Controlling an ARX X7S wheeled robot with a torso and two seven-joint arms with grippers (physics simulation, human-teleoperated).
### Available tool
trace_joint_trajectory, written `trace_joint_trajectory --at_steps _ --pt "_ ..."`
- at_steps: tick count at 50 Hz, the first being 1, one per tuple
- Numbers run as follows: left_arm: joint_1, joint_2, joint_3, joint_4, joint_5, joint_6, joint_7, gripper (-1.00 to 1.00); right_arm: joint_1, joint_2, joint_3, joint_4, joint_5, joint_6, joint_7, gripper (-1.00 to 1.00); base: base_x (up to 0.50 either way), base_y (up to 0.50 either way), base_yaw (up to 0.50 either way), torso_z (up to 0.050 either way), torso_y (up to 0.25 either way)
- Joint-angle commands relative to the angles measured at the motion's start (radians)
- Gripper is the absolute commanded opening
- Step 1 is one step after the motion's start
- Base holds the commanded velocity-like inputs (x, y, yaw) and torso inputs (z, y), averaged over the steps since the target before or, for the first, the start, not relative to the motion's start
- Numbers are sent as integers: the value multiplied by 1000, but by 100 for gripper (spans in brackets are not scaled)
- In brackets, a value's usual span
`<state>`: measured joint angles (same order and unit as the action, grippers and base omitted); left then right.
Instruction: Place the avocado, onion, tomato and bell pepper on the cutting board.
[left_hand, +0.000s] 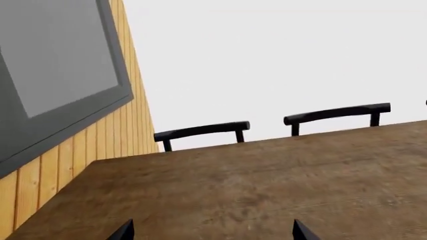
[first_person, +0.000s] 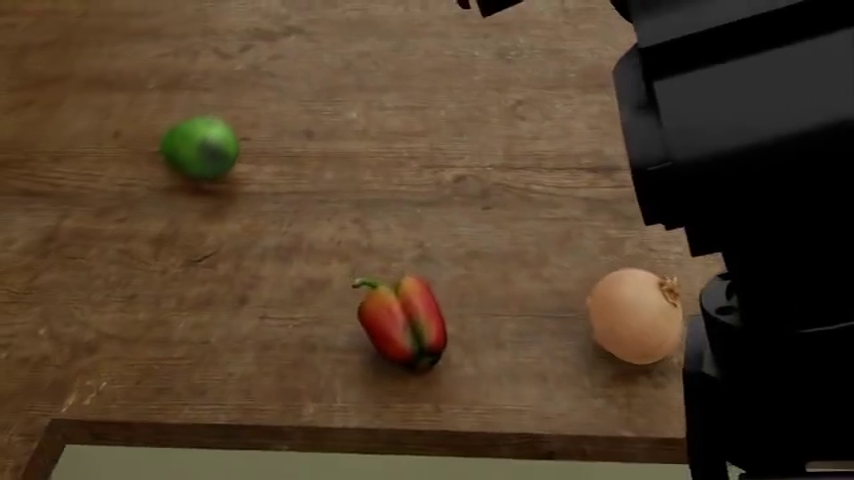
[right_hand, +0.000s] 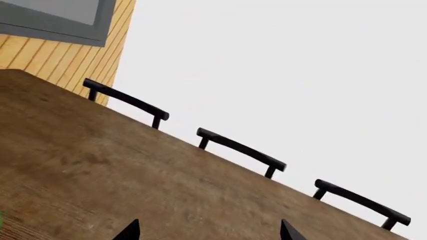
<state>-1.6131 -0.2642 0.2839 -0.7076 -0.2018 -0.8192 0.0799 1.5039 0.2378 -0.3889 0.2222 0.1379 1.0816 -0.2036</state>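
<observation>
Cutting board and tomato out of every view. Head view right third blocked by a dark arm (first_person: 761, 200), cut off by the frame; which arm it is can't be told, and no gripper shown there.

Left to right on the worktop (first_person: 400, 80) in head view: avocado (first_person: 200, 148) far left and further back, slightly blurred, lying free. Pepper (first_person: 403, 320) near centre, close to the near edge, lying on its side, stem pointing left. Onion (first_person: 635, 314) to its right, dry tip facing right, just beside or touching the dark arm; contact can't be told. All three well apart from one another.

Left wrist view: only two dark fingertips (left_hand: 123, 231) of the left gripper (left_hand: 212, 231) poking in at the frame edge, spread wide apart, nothing between them, released. Bare worktop ahead, two chair backs (left_hand: 203, 131) beyond the far edge, wood-panel wall (left_hand: 80, 150) with grey-framed window (left_hand: 60, 60) to one side. No vegetable seen from here.

Right wrist view: right gripper (right_hand: 210, 231) likewise only fingertips (right_hand: 130, 231), wide apart, empty, released. Tiny green sliver at the frame edge, too cut off to identify. Three chair backs past the far edge, wall and window corner in the background.

Neither gripper near any vegetable as far as can be seen; actual offset not readable.
</observation>
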Motion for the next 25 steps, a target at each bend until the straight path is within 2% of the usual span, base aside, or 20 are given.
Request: trace_joint_trajectory --at_steps 1,25 --pt "-4 0 5 1 -3 -2 2 100 -6 6 10 0 8 2 2 100 500 134 0 0 0" --pt "1 -4 6 16 -9 -11 -1 100 -41 25 16 -97 34 76 -1 100 500 25 0 0 1"
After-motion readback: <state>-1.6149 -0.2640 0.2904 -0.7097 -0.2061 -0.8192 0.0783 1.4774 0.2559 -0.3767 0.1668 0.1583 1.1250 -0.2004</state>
